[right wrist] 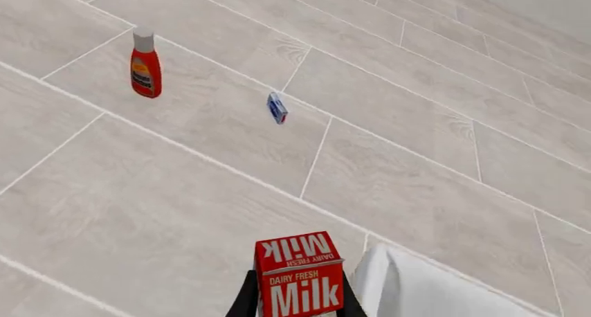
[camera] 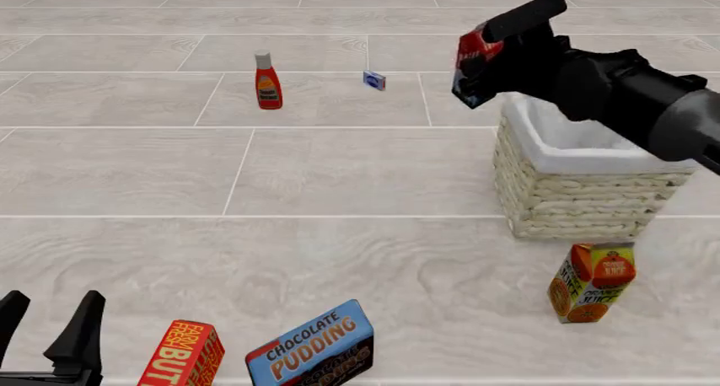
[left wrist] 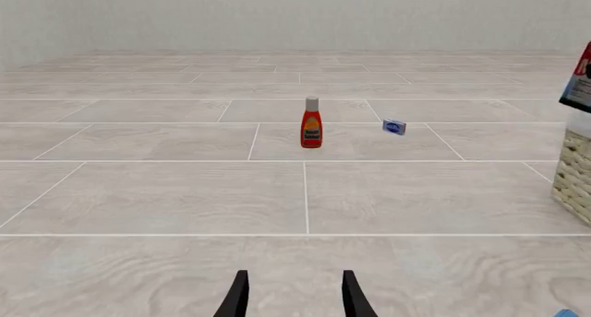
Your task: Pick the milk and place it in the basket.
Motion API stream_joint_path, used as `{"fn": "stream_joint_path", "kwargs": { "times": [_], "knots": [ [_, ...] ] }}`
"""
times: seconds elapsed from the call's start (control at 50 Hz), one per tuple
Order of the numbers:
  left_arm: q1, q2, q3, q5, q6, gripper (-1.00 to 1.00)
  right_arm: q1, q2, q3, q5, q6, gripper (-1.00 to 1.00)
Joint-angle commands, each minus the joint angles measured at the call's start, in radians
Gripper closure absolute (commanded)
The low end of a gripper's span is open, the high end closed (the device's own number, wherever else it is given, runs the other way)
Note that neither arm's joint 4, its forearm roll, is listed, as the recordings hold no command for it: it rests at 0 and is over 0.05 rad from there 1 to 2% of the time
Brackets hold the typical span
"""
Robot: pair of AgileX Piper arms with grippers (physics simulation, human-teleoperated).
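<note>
The milk [camera: 475, 66], a small carton with a red top and white and blue lower part, is held in the air by my right gripper [camera: 481, 56], just above the far left corner of the basket [camera: 585, 196]. In the right wrist view the fingers close on the milk [right wrist: 298, 275] with the basket's white liner [right wrist: 416, 289] beside it. The milk's edge [left wrist: 579, 82] and the basket [left wrist: 574, 178] show in the left wrist view. My left gripper [camera: 51, 327] is open and empty at the near left edge; it also shows in the left wrist view [left wrist: 293, 296].
A red ketchup bottle [camera: 266, 81] and a small blue box [camera: 375, 80] stand at the far middle. An orange juice carton [camera: 591, 282] stands in front of the basket. A butter box [camera: 182, 355] and a chocolate pudding box [camera: 312, 346] lie near my left gripper.
</note>
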Motion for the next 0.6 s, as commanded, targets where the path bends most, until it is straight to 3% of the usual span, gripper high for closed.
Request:
{"fn": "stream_joint_path", "kwargs": {
  "times": [0.02,0.6],
  "knots": [
    [0.000,0.000,0.000,0.000,0.000,-1.00,-0.097,-0.020,-0.050,0.025,0.019,1.00],
    [0.000,0.000,0.000,0.000,0.000,-1.00,-0.263,-0.021,-0.012,0.007,-0.002,1.00]
  ]
}}
